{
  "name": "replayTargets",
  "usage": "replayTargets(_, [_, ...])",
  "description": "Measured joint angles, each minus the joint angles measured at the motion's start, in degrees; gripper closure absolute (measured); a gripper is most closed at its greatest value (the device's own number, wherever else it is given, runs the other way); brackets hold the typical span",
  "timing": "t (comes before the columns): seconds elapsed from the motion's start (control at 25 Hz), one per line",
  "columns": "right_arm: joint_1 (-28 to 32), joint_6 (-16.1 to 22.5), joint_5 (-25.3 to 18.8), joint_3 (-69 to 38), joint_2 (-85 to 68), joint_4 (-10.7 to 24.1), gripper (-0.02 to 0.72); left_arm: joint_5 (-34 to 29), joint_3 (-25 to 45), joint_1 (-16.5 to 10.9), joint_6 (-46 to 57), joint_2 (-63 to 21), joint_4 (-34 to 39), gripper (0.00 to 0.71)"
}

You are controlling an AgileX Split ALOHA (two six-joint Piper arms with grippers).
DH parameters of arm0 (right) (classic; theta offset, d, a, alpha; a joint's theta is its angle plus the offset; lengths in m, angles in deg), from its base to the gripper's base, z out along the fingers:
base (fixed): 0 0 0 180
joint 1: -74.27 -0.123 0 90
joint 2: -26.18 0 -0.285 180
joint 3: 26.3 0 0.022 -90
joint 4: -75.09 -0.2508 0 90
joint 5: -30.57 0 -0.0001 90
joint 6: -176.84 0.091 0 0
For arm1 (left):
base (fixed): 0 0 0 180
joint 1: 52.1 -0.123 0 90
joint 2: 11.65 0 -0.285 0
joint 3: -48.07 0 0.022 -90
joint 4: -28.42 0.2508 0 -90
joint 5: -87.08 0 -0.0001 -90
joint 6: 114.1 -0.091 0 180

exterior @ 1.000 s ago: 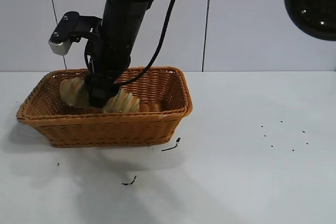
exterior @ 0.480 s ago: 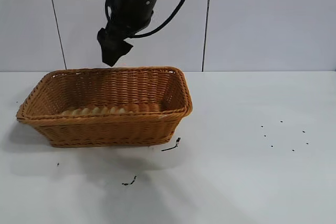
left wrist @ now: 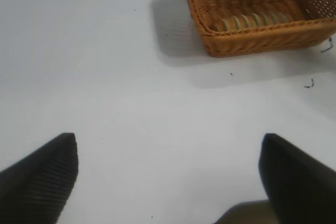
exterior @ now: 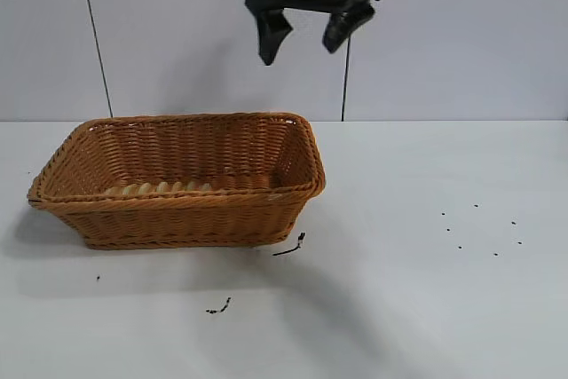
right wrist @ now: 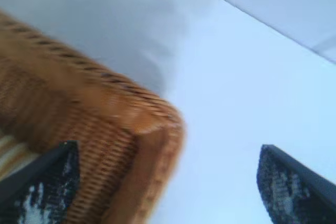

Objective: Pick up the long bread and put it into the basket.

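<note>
The long bread [exterior: 160, 188] lies flat inside the basket [exterior: 177, 203], only its ridged top showing over the front rim. My right gripper [exterior: 299, 52] hangs high above the basket's right end, open and empty. In the right wrist view the right gripper [right wrist: 167, 148] frames a corner of the basket [right wrist: 152, 124], with a pale strip of the long bread [right wrist: 8, 153] at the edge. In the left wrist view my left gripper [left wrist: 168, 140] stands open over bare table, far from the basket [left wrist: 252, 32] and the long bread [left wrist: 247, 22].
Dark scraps [exterior: 289, 248] lie on the white table just in front of the basket, another scrap [exterior: 219, 308] nearer the front, and small specks [exterior: 479, 228] at the right. A pale wall stands behind.
The right gripper has let go of the long bread, risen out of the basket and swung up and to the right. The bread has settled flat on the basket floor.
</note>
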Motion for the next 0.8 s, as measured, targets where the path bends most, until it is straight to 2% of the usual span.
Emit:
replayTargets(0.32, [8.15, 0.0, -3.62, 0.0, -1.56, 0.52, 0.073, 0.0, 0.0, 0.0, 0.0, 0.0, 0.0, 0.014])
replayTargets(0.6, [9.13, 0.0, -3.68, -1.0, -3.89, -0.97, 0.073, 0.0, 0.0, 0.0, 0.0, 0.0, 0.0, 0.014])
replayTargets(0.8, [9.13, 0.0, -3.68, -9.17, -11.58, -1.03, 0.073, 0.0, 0.0, 0.0, 0.0, 0.0, 0.0, 0.014])
